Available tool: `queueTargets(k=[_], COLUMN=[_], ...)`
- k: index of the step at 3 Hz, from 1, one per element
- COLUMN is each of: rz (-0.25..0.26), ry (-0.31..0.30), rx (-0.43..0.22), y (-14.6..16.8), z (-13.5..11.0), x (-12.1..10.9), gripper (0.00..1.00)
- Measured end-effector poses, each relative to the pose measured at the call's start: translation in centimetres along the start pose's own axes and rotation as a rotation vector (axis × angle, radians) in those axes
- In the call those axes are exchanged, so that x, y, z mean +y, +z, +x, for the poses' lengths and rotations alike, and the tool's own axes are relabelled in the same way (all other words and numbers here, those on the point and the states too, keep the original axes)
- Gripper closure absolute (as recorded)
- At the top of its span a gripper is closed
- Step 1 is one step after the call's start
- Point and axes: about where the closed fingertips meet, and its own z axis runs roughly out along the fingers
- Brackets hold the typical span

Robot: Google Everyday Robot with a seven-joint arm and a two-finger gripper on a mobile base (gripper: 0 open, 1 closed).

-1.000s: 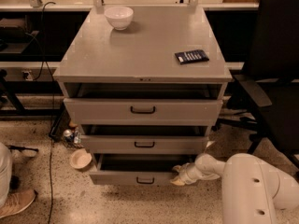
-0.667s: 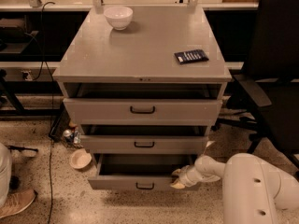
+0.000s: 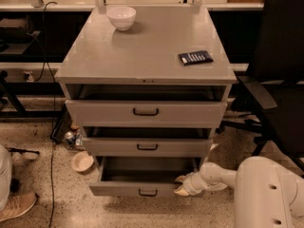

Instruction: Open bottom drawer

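Sliding farther out than a second ago, the bottom drawer (image 3: pixel 128 189) is showing more of its plain grey inside, sitting at 6 o'clock of the cabinet under the middle drawer (image 3: pixel 147 147). The gripper (image 3: pixel 182 185) is resting at the 3 o'clock end of that drawer's front, having travelled outward with it; whether it is spread or pinching cannot be told. On the tabletop (image 3: pixel 142 51) a white bowl (image 3: pixel 121 17) is sitting at 11 o'clock and a dark flat packet (image 3: pixel 195 57) at 3 o'clock.
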Motion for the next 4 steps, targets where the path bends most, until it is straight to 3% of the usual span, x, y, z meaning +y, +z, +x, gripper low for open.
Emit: queueTargets(k=[1,2,3,4], rz=[0.003,0.003,-0.009,-0.009], ry=[0.032,0.032,0.031,0.033], rx=[-0.041,-0.041,-0.041,-0.041], y=[-0.5,-0.5,0.0,-0.1], z=[-0.1,-0.1,0.9,0.9], x=[3.2,3.2,5.6,5.9], gripper=[1.00,1.00,1.00,1.00])
